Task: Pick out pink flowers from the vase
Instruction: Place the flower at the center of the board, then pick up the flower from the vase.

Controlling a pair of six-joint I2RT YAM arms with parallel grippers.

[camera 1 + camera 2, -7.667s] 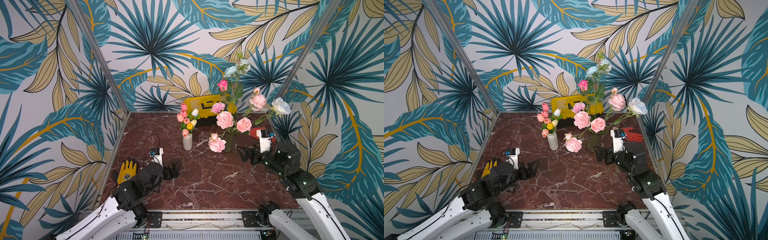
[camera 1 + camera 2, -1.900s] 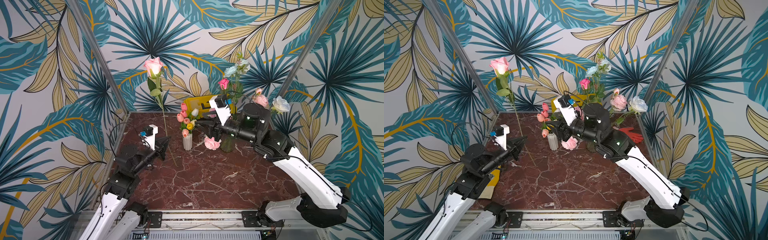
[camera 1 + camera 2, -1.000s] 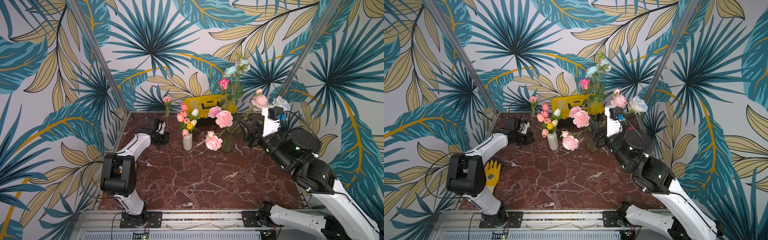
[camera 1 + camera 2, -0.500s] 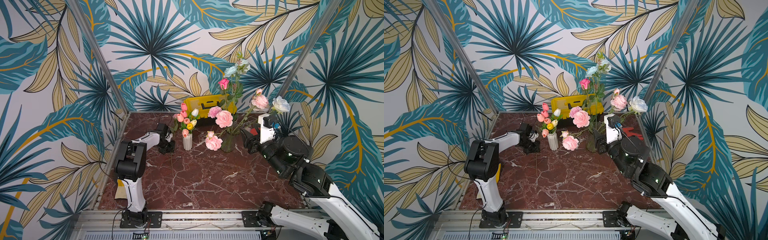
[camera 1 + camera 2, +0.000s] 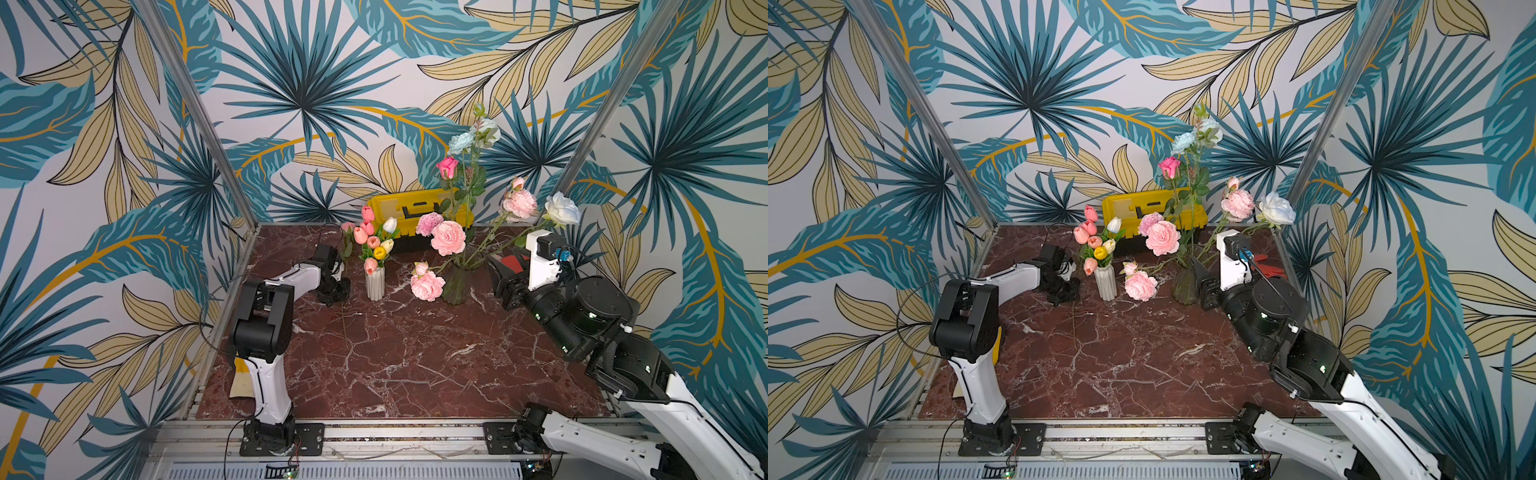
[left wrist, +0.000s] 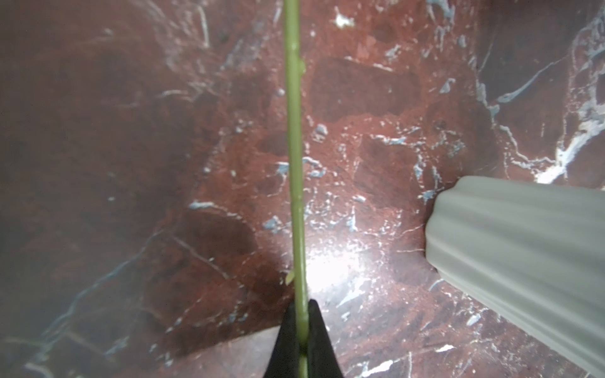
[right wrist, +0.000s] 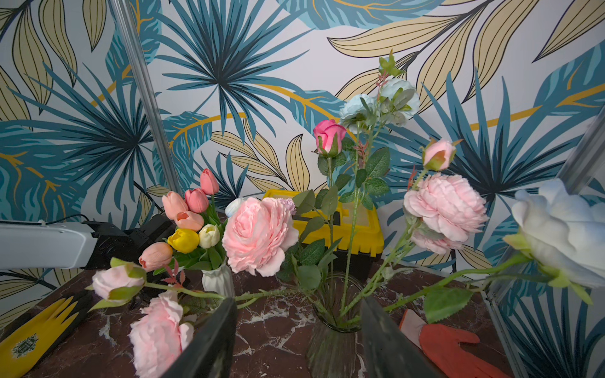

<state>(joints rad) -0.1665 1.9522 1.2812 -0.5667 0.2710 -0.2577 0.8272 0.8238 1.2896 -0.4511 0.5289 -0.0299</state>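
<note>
1. Your left claw (image 6: 302,314) is clamped on the green stem (image 6: 294,163) of a pink rose (image 5: 348,226). The wrist view shows both black fingers pinching it.
2. That pink rose stands roughly upright outside both vases, just beside the white ribbed vase (image 5: 375,282). Its stem runs down toward the desk (image 5: 395,353), but you cannot tell whether the tip touches the marble.
3. Your right claw (image 5: 1204,286) has its jaws standing well apart and holds nothing. It sits high, close beside the glass vase (image 5: 1183,286), and in its wrist view the vase shows between the two fingers.
4. The other pink flowers stand in the glass vase:
   - a large pale peony (image 5: 448,237) with a frilly carnation (image 5: 429,223) just behind it
   - a drooping peony (image 5: 427,286) hanging low over the desk
   - a peony on a long stem (image 5: 519,203) leaning out to the right
   - a hot-pink rose (image 5: 446,167) standing tall at the back
5. A white rose (image 5: 562,209) and pale blue flowers (image 5: 473,137) share that glass vase.
6. The ribbed vase holds pink tulips (image 5: 365,230) together with a yellow tulip (image 5: 379,252) and a white tulip (image 5: 390,224).
7. A yellow toolbox (image 5: 411,208) sits at the back of the desk behind both vases. An orange glove (image 7: 451,340) lies to the right of the glass vase, and a yellow glove (image 7: 32,337) lies near the left edge.
</note>
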